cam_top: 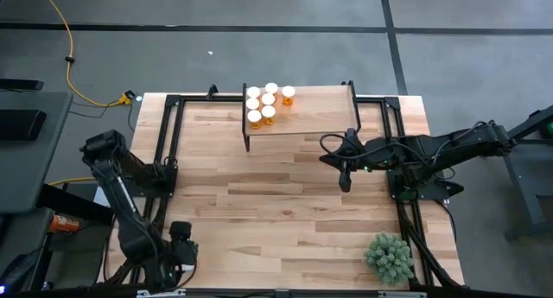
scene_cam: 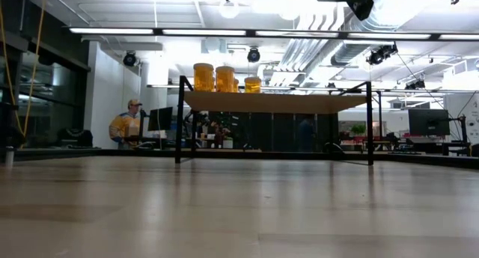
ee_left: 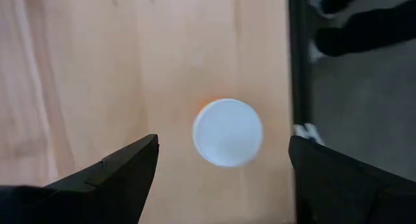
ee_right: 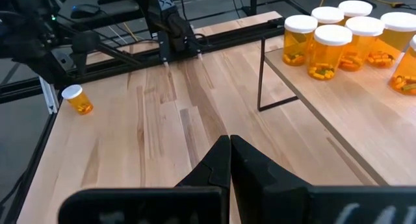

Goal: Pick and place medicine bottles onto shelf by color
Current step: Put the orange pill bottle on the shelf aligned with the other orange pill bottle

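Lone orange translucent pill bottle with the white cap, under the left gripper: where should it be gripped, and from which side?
Come straight down from above and close on the orange cylindrical body below the cap. The pill bottle stands upright, its round cap facing the open left gripper, which straddles it. The right gripper waits shut near the shelf.

At the right edge of the right wrist view, the outermost medicine bottles (ee_right: 398,29) on the shelf (ee_right: 364,113) are cut off. In the left wrist view a lone bottle (ee_left: 228,132) shows only its blurred white cap, body hidden beneath. In the low view, the person (scene_cam: 127,125) at left wears a cap and a yellow jacket.
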You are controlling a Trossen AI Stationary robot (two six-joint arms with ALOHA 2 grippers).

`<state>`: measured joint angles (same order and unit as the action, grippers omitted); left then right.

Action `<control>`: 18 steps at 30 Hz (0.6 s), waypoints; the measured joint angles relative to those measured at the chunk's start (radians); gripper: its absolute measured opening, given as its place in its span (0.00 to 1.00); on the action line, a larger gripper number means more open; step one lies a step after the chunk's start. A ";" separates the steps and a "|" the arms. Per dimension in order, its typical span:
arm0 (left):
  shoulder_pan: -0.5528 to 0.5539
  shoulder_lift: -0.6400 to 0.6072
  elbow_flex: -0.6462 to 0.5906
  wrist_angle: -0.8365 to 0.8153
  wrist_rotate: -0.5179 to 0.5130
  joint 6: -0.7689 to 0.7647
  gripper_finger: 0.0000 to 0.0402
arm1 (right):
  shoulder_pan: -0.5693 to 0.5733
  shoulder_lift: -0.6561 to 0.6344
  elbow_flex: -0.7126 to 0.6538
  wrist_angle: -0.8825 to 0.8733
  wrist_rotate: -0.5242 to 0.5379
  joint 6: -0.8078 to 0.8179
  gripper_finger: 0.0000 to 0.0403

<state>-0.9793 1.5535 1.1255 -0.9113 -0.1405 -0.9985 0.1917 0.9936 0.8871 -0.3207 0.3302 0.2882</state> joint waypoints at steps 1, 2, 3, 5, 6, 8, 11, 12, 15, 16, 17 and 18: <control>-0.002 0.011 0.000 -0.003 -0.020 -0.004 0.83 | 0.000 0.000 0.000 -0.001 0.000 0.000 0.00; -0.003 0.022 0.000 -0.003 -0.039 -0.011 0.83 | 0.000 0.000 0.000 -0.003 0.000 0.000 0.00; -0.003 0.034 0.000 -0.003 -0.051 -0.017 0.83 | 0.000 0.000 0.000 -0.006 0.000 0.001 0.00; -0.002 0.055 0.000 0.008 -0.042 -0.021 0.83 | 0.000 0.000 0.000 -0.012 0.000 0.008 0.00; -0.002 0.064 0.000 0.026 -0.022 -0.020 0.83 | 0.000 0.000 0.000 -0.015 0.000 0.009 0.00; -0.006 0.082 0.000 0.064 0.007 -0.008 0.83 | 0.000 0.000 0.000 -0.019 0.000 0.009 0.00; -0.019 0.100 0.000 0.085 0.005 -0.003 0.83 | 0.000 0.000 0.000 -0.021 0.000 0.014 0.00; -0.021 0.108 0.000 0.079 0.001 -0.015 0.83 | 0.000 0.000 0.000 -0.022 0.000 0.021 0.00; -0.020 0.139 0.000 0.061 -0.005 -0.047 0.83 | 0.000 0.000 0.000 -0.032 0.000 0.025 0.00; -0.019 0.147 0.000 0.064 -0.005 -0.046 0.83 | 0.000 0.000 0.000 -0.034 0.000 0.026 0.00; -0.019 0.155 0.000 0.071 -0.005 -0.046 0.83 | 0.000 0.000 0.000 -0.036 0.000 0.026 0.00; -0.019 0.163 0.000 0.075 -0.004 -0.046 0.83 | 0.000 0.000 0.000 -0.037 0.000 0.026 0.00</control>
<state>-0.9984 1.7162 1.1252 -0.8364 -0.1448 -1.0447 0.1917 0.9937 0.8871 -0.3579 0.3298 0.3138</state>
